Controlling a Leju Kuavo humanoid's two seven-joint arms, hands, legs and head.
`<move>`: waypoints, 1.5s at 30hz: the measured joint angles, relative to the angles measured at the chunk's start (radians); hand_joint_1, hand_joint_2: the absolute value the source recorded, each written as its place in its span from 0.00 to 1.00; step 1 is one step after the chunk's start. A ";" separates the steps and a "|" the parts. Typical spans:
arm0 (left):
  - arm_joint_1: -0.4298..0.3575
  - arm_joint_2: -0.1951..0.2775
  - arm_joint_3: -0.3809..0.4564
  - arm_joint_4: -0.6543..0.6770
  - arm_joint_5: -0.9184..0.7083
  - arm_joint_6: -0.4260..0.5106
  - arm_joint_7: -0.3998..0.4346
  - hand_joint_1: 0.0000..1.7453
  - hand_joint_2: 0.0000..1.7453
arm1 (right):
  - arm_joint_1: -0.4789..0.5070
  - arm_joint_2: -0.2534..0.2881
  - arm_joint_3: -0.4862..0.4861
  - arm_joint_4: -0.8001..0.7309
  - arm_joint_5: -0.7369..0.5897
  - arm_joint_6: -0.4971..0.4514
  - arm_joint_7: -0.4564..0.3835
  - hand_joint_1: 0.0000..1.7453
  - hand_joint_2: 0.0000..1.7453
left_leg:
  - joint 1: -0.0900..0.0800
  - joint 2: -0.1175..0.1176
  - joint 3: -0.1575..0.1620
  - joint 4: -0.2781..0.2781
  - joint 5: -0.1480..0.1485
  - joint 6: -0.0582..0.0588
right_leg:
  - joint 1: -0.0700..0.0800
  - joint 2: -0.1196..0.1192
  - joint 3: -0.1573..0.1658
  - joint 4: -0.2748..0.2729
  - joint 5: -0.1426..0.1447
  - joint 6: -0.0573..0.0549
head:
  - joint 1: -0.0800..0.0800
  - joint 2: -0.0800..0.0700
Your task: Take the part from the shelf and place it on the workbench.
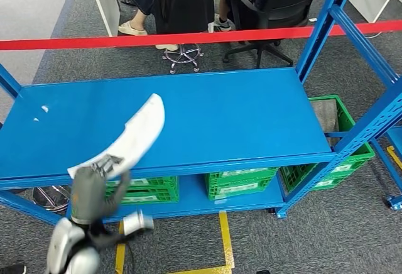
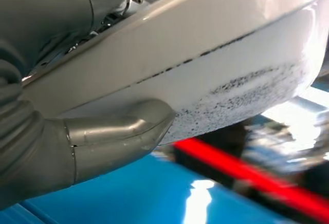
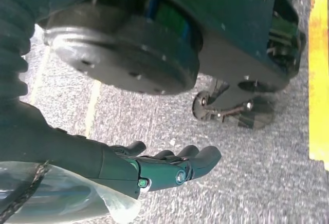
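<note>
Holding the white part in our left hand, we have it up in the air above the front edge of the blue shelf. Our fingers wrap the near end of the part, and the far end pokes up and away over the shelf top. In the left wrist view the thick grey thumb presses against the underside of the part.

So we think the first bit of the job is done: the part is off the shelf and in our hand. What is left is to carry it to the workbench and set it down there. We cannot see a workbench in these pictures, so we guess we must turn or walk to find it.

The part is long, flat and a little curved, like a big white blade. Its far end is round. It looks smooth and shiny on one side. Close up, one face has a thin dark line along it and lots of tiny dark specks near the edge. We hold it near one end, so the long free end may wobble or tip as we go.

Our right hand hangs down low by the grey floor. Its dark fingers are stretched out and a bit apart, and it holds nothing.

Green crates sit on the lower level of the shelf. A red tape runs across behind it, and people sit on chairs past that.
</note>
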 joint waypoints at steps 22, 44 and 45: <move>0.175 -0.057 -0.188 -0.116 0.267 0.170 -0.315 1.00 1.00 | 0.013 -0.028 -0.049 0.008 -0.090 0.118 -0.153 0.00 1.00 | -0.011 0.012 0.027 -0.014 0.000 0.032 | -0.003 -0.046 0.009 0.017 -0.004 0.018 | 0.007 0.000; 0.212 -0.128 -0.084 -0.040 0.249 0.168 -0.375 1.00 1.00 | 0.023 -0.038 -0.075 0.024 -0.174 0.094 -0.178 0.00 1.00 | -0.003 -0.003 0.126 -0.069 -0.043 0.043 | -0.004 0.020 -0.140 0.089 0.012 0.027 | 0.007 0.000; 0.213 -0.131 -0.080 -0.036 0.249 0.168 -0.375 1.00 1.00 | 0.022 -0.038 -0.077 0.025 -0.181 0.094 -0.179 0.00 1.00 | -0.004 0.011 0.113 -0.068 -0.034 0.047 | -0.004 0.005 -0.157 0.154 -0.039 0.032 | 0.009 0.000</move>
